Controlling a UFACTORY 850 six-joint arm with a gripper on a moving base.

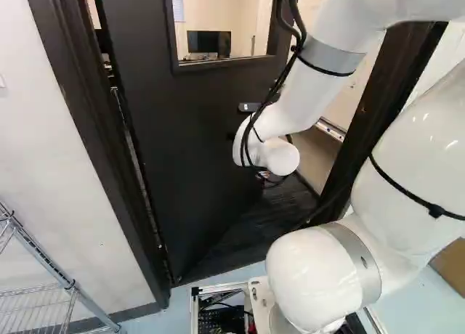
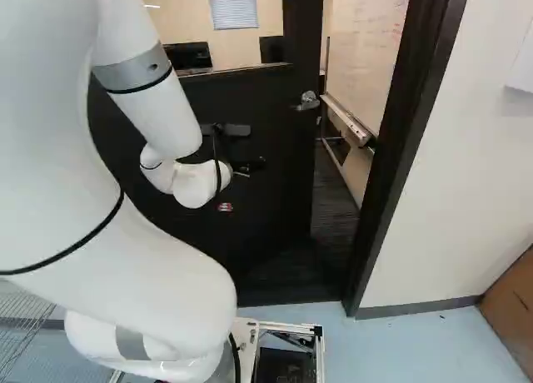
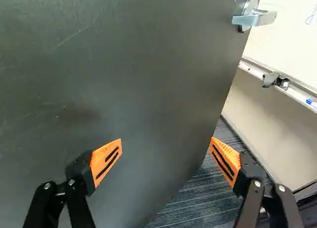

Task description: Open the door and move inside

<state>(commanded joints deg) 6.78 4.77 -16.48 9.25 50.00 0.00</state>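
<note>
The black door (image 1: 182,131) stands ajar in its dark frame (image 2: 408,150), ahead of the arm (image 1: 298,94). Its long axis is upright; its face runs at a slant, from the side by the frame at the left of the left base view, inward and away from the base, to its free edge. The metal handle (image 2: 307,101) sits near that free edge, its lever roughly level.

Between the free edge and the frame's other side is a gap, through which a whiteboard (image 2: 366,42) and dark striped carpet (image 3: 198,208) show. The window (image 1: 225,22) in the door's upper part shows a monitor (image 1: 209,42) in the room beyond.

The gripper (image 2: 248,164) is at the door's near face, lower than the handle. Its fingers (image 3: 106,161) are spread wide apart with nothing gripped; in the wrist view one stands before the door, the other by its free edge, over the carpet. Whether either touches the door, I cannot tell.

A wire shelf (image 1: 47,269) stands at the left of the left base view.
</note>
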